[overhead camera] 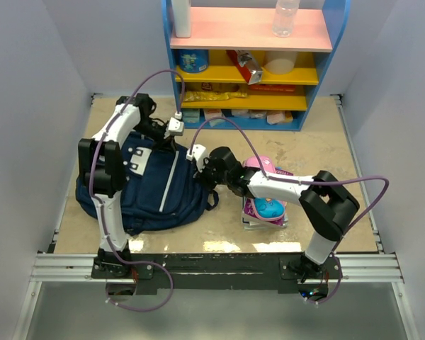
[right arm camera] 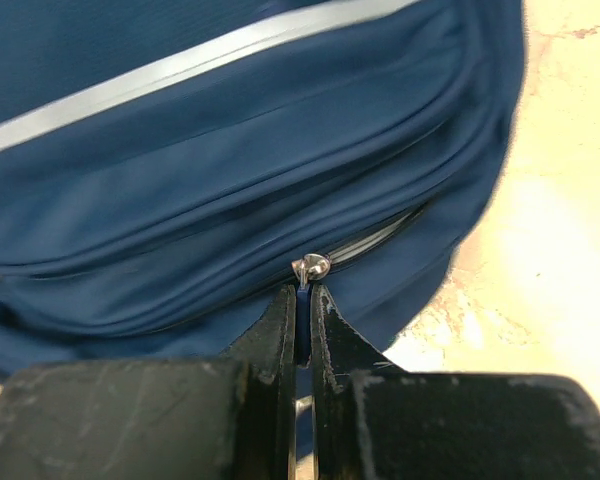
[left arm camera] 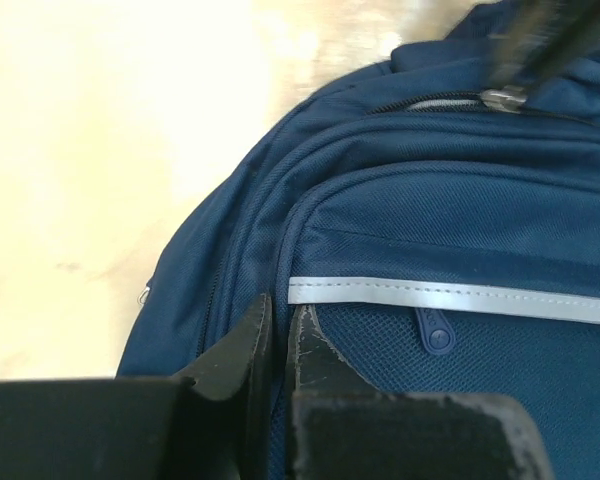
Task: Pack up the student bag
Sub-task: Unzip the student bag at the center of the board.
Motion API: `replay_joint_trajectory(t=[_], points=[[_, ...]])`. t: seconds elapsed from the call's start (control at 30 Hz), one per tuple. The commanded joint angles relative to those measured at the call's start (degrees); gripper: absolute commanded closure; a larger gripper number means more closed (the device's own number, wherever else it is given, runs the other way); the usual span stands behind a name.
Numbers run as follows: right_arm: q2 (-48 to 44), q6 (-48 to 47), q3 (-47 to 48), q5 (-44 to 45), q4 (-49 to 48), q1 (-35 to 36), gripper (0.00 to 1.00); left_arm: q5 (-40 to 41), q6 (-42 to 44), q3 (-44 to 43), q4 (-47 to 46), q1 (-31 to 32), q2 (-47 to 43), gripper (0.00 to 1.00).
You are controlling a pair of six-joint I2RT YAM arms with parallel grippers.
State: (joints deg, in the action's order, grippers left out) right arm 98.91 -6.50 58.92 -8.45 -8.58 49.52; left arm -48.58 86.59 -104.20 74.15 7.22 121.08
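Two grippers, both on the bag (overhead camera: 152, 188). The bag lies flat on the table (overhead camera: 326, 149), just in front of the shelf (overhead camera: 251, 71), with a pink pile (overhead camera: 265, 209) to the bag's right. Left gripper (left arm camera: 280, 318) is pressed together on bag fabric at the end of the grey stripe (left arm camera: 450, 298). Right gripper (right arm camera: 302, 300), at the bag's right edge, is pinching the silver zip pull (right arm camera: 311, 267).
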Motion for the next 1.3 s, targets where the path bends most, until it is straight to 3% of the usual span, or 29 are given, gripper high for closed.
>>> replay_joint_trajectory(t=[0.0,0.1,0.43,0.73,1.1,1.27], points=[[-3.2,0.44,1.47,-2.36,-1.35,0.84,1.0,-4.25,-12.47,1.6,-17.16,-1.6,-3.73,1.0],[-2.85,1.05,1.55,-2.71,-1.26,0.84,1.0,-2.49,-20.65,5.93,-27.55,-1.6,-6.99,1.0],[-4.25,2.11,-0.46,-4.03,-0.65,1.28,1.0,0.06,-33.66,5.68,-36.87,-7.92,-7.61,1.0],[-5.48,2.72,-2.22,-2.8,1.02,4.18,1.0,0.41,-38.41,7.96,-38.99,-11.97,-10.5,1.0],[-4.08,9.66,-3.99,-1.66,-3.81,14.37,1.0,-1.0,-61.07,17.45,-56.63,-13.9,-17.53,1.0],[-1.18,12.38,-1.09,-2.1,-6.53,18.68,1.0,0.15,-64.26,20.96,-60.61,-13.38,-19.82,1.0]])
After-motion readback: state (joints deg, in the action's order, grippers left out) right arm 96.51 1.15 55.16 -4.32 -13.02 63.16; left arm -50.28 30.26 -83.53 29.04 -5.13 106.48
